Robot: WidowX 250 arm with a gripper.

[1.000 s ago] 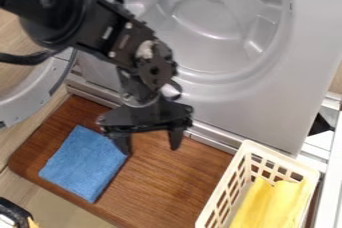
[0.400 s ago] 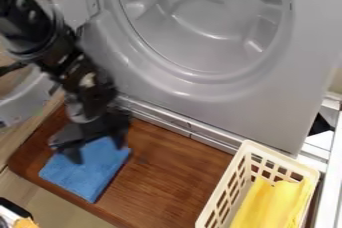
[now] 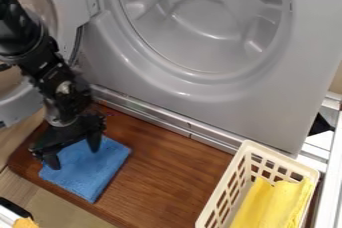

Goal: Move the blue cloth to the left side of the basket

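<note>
The blue cloth (image 3: 97, 172) lies flat on the left of the wooden board (image 3: 167, 179), well apart from the basket (image 3: 281, 161). Above it the black gripper (image 3: 74, 152) has its fingers spread wide, nothing pinched. Likely light, soft and floppy; best bunch a fold near its middle, as a thin edge could slip free

Glossy brown wood on the worktop (image 3: 174, 177), fuzzy blue cloth (image 3: 87, 169), smooth plastic basket (image 3: 220, 192), and sleek grey machine (image 3: 200, 92)!
</note>
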